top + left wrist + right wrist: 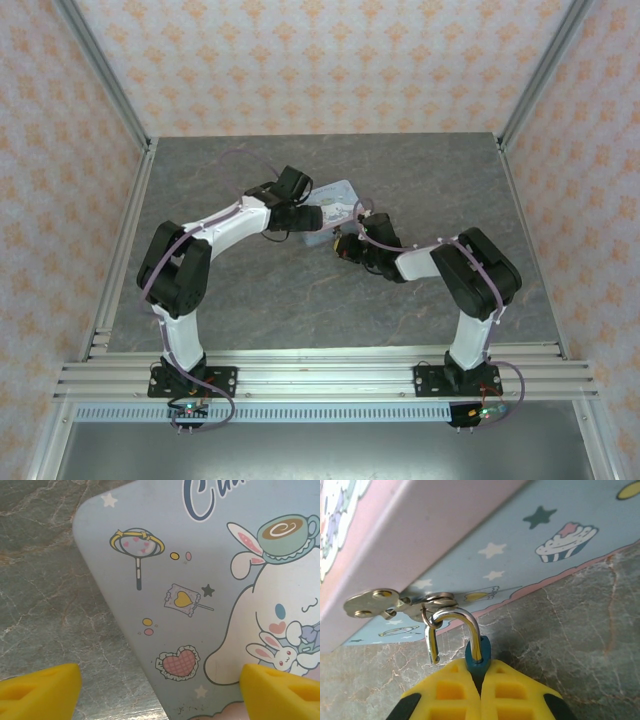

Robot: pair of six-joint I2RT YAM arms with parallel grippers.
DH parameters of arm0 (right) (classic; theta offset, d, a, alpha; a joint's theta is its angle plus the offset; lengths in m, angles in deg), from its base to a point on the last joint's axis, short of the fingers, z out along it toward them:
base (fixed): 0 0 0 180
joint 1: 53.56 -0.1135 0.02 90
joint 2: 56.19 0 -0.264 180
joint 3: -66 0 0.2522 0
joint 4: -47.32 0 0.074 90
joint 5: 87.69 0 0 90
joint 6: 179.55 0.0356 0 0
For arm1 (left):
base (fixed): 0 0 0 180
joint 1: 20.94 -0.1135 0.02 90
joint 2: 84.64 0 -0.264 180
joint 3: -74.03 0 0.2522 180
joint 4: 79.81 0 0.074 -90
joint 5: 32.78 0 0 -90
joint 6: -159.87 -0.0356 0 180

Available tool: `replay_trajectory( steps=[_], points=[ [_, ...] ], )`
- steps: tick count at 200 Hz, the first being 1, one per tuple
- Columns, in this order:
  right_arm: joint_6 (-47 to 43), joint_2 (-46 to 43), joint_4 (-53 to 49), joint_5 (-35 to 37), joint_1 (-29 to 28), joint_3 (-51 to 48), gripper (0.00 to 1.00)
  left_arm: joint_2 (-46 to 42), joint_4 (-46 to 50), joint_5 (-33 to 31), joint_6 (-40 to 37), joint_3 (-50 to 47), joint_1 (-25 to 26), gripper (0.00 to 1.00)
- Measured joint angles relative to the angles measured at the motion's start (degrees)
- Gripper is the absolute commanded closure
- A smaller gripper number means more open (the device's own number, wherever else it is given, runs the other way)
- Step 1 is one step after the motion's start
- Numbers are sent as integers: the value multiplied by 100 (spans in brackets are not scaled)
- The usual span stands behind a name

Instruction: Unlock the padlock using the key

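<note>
**Pinching the padlock by its body at the tin's hasp**

The right gripper (481, 675) is clamped on the padlock (478, 655). Its fingers (447, 692) are pressed together over the teal body, so just the top edge peeks out. The steel shackle (452, 616) hooks through the hasp (395, 602) on the front wall of the tin (485, 540). The shackle's left leg hangs free of the body, so the lock looks to be already sprung. The left gripper (160, 690) is spread wide over the edge of the tin's printed lid, gripping nothing.

The padlock will likely handle as a light, rigid, smooth piece that pivots on the hasp ring and may slide in the grip. The flat sides of its body are the sound place to take hold, leaving the shackle free to swing out. The tin is probably light enough to skid over the table (580, 645) if pulled, so bracing it would help.
</note>
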Motion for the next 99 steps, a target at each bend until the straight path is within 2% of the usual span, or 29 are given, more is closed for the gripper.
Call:
replay_trajectory(
  steps=[33, 99],
  points=[
    [540, 0, 203, 26, -2, -74, 100, 0, -109, -20, 44, -59, 35, 18],
    [2079, 426, 1576, 186, -2, -315, 100, 2, -546, 129, 254, -254, 35, 20]
  ],
)
